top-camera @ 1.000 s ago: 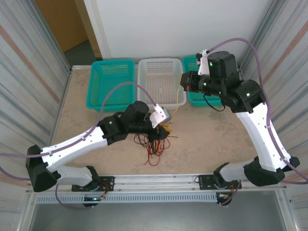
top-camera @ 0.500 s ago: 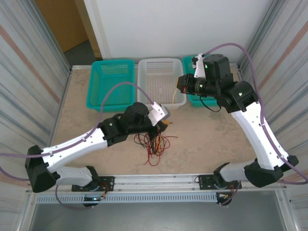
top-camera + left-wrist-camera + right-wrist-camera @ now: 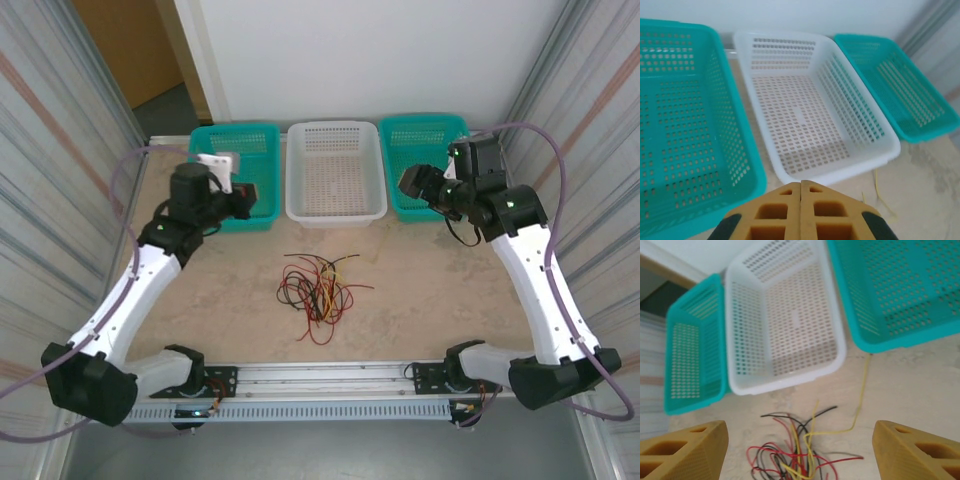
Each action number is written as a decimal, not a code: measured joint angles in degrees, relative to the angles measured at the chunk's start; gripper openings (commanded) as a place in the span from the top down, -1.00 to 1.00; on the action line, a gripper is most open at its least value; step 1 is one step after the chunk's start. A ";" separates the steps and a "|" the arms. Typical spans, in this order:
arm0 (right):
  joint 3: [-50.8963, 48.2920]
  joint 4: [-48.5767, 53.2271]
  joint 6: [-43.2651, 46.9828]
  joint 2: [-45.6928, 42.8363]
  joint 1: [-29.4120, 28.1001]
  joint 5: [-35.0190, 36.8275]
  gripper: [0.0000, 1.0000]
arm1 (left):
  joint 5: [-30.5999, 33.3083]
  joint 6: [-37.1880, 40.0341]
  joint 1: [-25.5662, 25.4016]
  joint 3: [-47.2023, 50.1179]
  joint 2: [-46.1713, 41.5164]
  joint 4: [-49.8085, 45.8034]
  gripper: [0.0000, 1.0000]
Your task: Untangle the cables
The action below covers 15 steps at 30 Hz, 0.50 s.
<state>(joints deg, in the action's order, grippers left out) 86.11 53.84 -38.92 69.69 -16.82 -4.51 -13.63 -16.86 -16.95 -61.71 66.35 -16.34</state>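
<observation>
Three baskets line the tabletop's far edge: left teal basket [image 3: 235, 150], white basket [image 3: 335, 170], right teal basket [image 3: 430, 140], all with perforated floors bare. Cables [image 3: 318, 290], red, black and pale yellow, lie tangled mid-tabletop, well apart from the left fingers [image 3: 775, 215], pressed shut on nothing by the left teal basket, and the right fingers [image 3: 690, 450], spread wide. The right wrist view cuts off the tangle's near part; strands overlap too much to trace.
</observation>
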 measured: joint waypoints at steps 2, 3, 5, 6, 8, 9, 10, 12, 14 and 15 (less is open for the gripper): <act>-0.20 0.74 0.02 0.72 0.07 0.59 -0.45 | -2.75 -1.11 2.01 -1.22 0.70 -0.17 1.00; -0.72 0.83 0.02 0.90 -0.09 0.90 -0.45 | -4.09 -1.20 1.79 -1.73 1.05 -0.17 0.94; -3.06 0.79 -0.07 0.70 -0.59 1.84 -0.45 | -5.46 -0.81 -1.44 -2.14 1.75 -0.26 0.67; -5.03 0.81 -0.13 0.44 -0.76 2.19 -0.45 | -5.90 -0.17 -4.48 -2.16 2.32 -0.50 0.49; -9.20 0.81 -0.70 -0.07 -0.74 2.69 -0.44 | -5.77 1.44 -11.98 -2.05 4.00 -1.25 0.19; -11.50 0.98 -1.11 -0.31 -0.37 2.91 -0.44 | -5.46 2.34 -16.33 -1.79 5.20 -1.44 0.08; -13.20 1.22 -1.31 -0.44 0.15 3.04 -0.44 | -5.25 3.21 -20.57 -1.36 6.60 -1.57 0.01; -16.48 1.79 -1.68 -0.68 2.36 3.02 -0.45 | -4.44 4.98 -28.87 -0.63 10.69 -2.64 -0.10; -18.43 1.95 -2.08 -0.98 5.14 2.54 -0.45 | -3.58 6.34 -35.23 -0.55 15.56 -4.31 -0.27; -18.86 1.95 -2.21 -1.14 6.38 2.21 -0.45 | -2.82 7.06 -38.07 -0.57 18.36 -5.27 -0.30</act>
<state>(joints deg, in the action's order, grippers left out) 67.24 55.79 -41.12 68.55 -10.44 -2.31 -16.45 -9.80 -55.02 -62.28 84.71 -21.61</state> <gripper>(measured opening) 0.724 0.600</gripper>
